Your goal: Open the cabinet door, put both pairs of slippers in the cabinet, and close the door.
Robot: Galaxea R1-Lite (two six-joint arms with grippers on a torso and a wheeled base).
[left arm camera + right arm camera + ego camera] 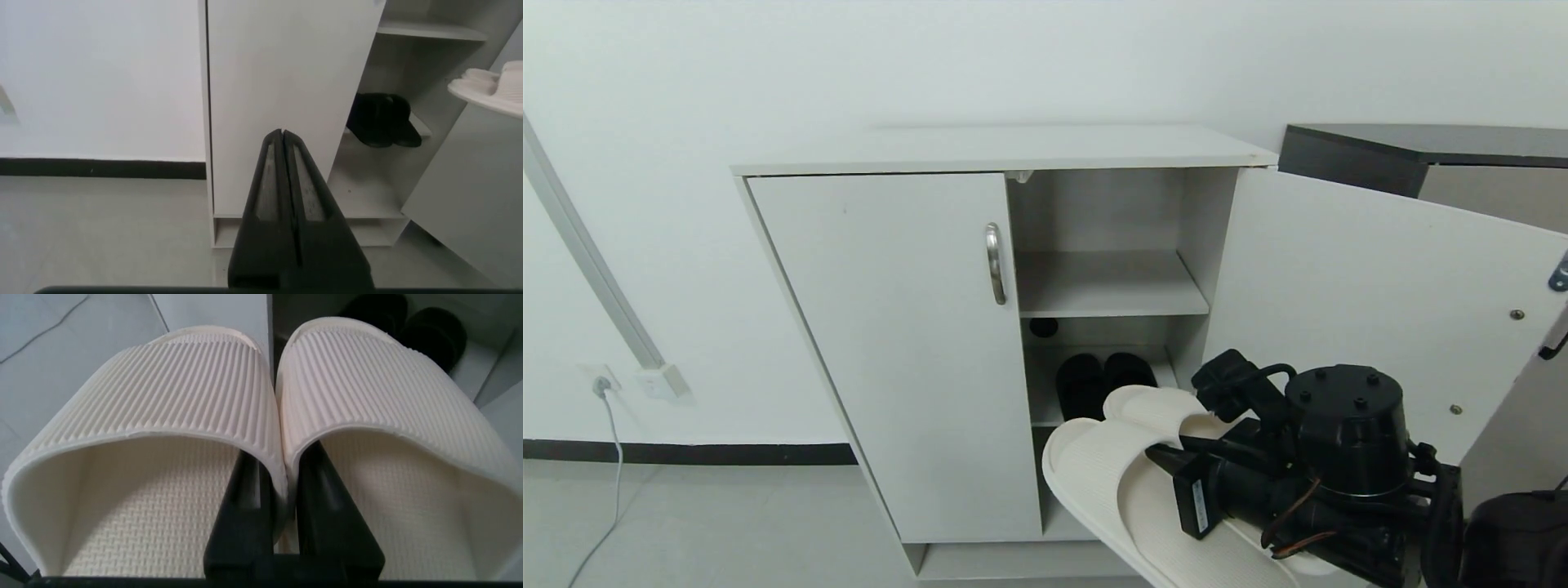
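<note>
The white cabinet has its left door closed and its right door swung wide open. A black pair of slippers lies on the lower shelf inside. My right gripper is shut on the white pair of slippers, clamping their inner walls together, toes toward the opening, just in front of the cabinet. My left gripper is shut with nothing in it, low, facing the closed door. The white slippers also show in the left wrist view.
The upper shelf is bare. A metal handle is on the closed door. A wall socket with a cable sits low at the left. Dark furniture stands behind the open door. Bare floor lies left of the cabinet.
</note>
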